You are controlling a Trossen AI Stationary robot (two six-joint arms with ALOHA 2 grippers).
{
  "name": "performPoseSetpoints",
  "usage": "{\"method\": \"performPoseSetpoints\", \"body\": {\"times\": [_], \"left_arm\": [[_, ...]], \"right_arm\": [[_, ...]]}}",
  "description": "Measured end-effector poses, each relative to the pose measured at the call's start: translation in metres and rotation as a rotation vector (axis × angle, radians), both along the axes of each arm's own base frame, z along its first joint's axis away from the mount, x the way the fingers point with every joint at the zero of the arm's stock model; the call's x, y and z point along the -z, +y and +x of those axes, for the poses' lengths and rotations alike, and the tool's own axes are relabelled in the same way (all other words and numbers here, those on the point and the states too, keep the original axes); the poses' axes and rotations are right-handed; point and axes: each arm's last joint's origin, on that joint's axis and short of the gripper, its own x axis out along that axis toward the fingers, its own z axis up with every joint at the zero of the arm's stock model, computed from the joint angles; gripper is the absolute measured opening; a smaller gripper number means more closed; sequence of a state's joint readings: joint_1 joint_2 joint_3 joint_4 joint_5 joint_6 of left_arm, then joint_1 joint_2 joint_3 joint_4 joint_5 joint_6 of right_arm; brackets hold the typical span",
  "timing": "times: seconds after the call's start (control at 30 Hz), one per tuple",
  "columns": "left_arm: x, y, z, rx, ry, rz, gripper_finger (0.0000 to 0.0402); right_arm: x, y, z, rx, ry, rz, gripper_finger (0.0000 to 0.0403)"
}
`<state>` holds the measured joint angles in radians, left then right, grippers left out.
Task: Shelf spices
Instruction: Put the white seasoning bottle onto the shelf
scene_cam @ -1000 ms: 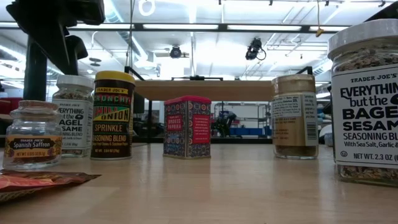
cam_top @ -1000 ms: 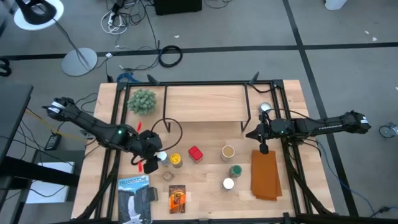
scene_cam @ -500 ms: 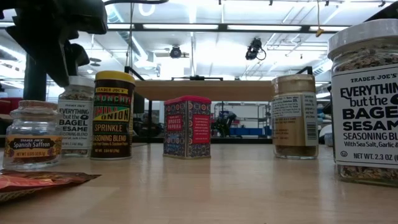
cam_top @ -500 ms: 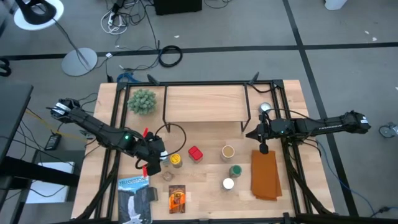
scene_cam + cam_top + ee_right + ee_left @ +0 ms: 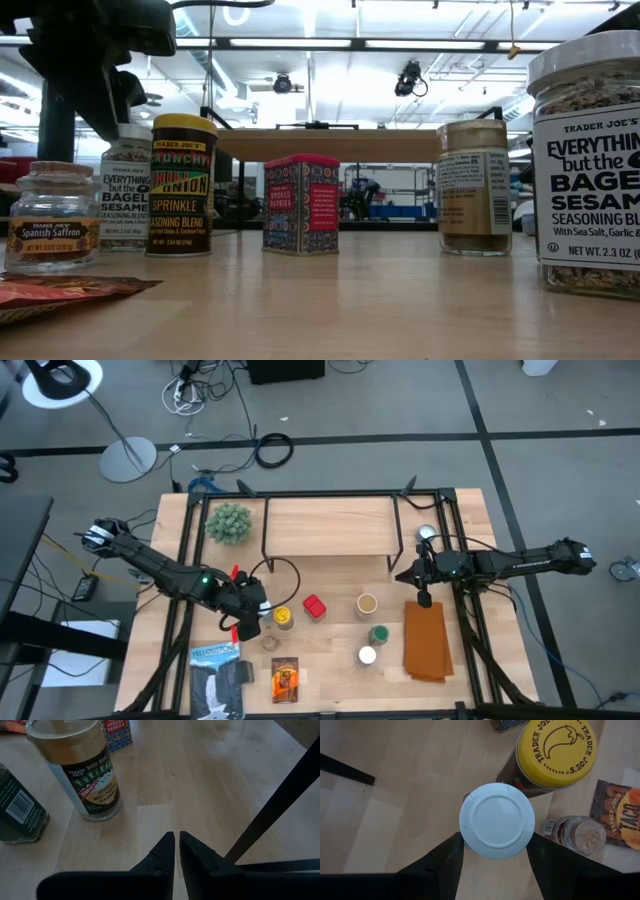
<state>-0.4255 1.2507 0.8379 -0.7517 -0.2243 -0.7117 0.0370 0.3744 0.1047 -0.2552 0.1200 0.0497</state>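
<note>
Fingers [image 5: 442,870] of the left claw [image 5: 496,862] stand on either side of the white-lidded jar [image 5: 497,820], spread to about the width of its lid; whether they already press on it I cannot tell. The jar stands upright on the counter [image 5: 330,575], touching or nearly touching the yellow-lidded jar [image 5: 555,751], with a small clear jar [image 5: 580,834] near it and the orange-brown packet [image 5: 619,814] beyond.

To do this step well, the claw should close squarely across the jar just under the lid, then lift straight up before swinging, so the yellow-lidded neighbour is not knocked over. The shelf [image 5: 330,526] lies farther back on the counter, its top board bare.

The right claw [image 5: 176,849] waits with fingers together, holding nothing, near the tan-lidded jar [image 5: 77,767].
</note>
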Motion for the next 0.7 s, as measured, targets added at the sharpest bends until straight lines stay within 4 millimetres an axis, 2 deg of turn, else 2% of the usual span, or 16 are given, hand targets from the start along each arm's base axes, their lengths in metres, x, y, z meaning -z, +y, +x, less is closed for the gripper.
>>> {"method": "performPoseSetpoints", "body": {"times": [0.7], "left_arm": [[-0.003, -0.002, 0.0055, -0.006, -0.068, -0.016, 0.0219]], "right_arm": [[0.0, 0.0, 0.0, 0.0, 0.0, 0.0, 0.0028]]}}
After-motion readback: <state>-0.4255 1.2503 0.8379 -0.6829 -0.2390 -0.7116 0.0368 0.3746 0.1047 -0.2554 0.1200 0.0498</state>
